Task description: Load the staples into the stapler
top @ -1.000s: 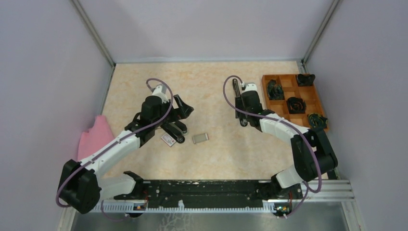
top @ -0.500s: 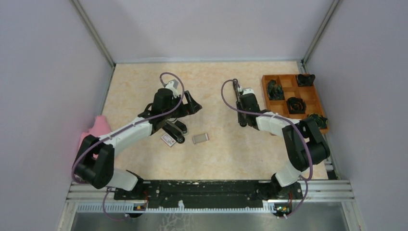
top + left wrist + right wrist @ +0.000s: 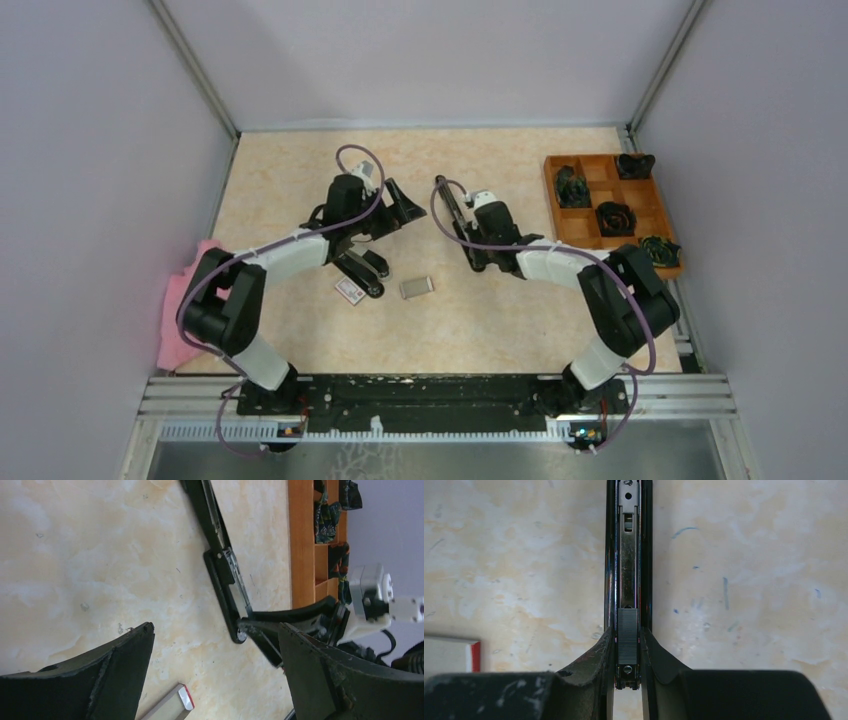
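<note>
Pink cloth [image 3: 190, 300]: crumpled at the left edge of the cream marbled surface [image 3: 480, 320], well apart from the work.
Left fingers [image 3: 115, 670]: spread wide and empty, hovering above the surface and pointing towards the stapler.
Black two-pronged object [image 3: 360, 272]: lies near the left arm; what it is cannot be told.
Small red-and-white box [image 3: 349, 290]: flat on the surface, just beside the black object.
Flat grey packet with a red end [image 3: 416, 287]: alone on the surface, between the two arms.
Long black stapler with a bright metal channel [image 3: 225, 587]: opened out flat, channel facing up.
Ridged silvery-grey block of staples [image 3: 627, 635]: seated in the channel at the end nearest the right arm, with the rest of the channel bare.
Right fingers [image 3: 589, 670]: narrow, pressed on the stapler's black outer walls either side of the staples.
Orange wooden tray [image 3: 603, 172]: at the right edge, with dark bundles in several compartments.
Handling: the strip is probably light, stiff, slick and easily snapped. If it needs shifting, its long edges are the place to hold; otherwise grip the stapler body.
</note>
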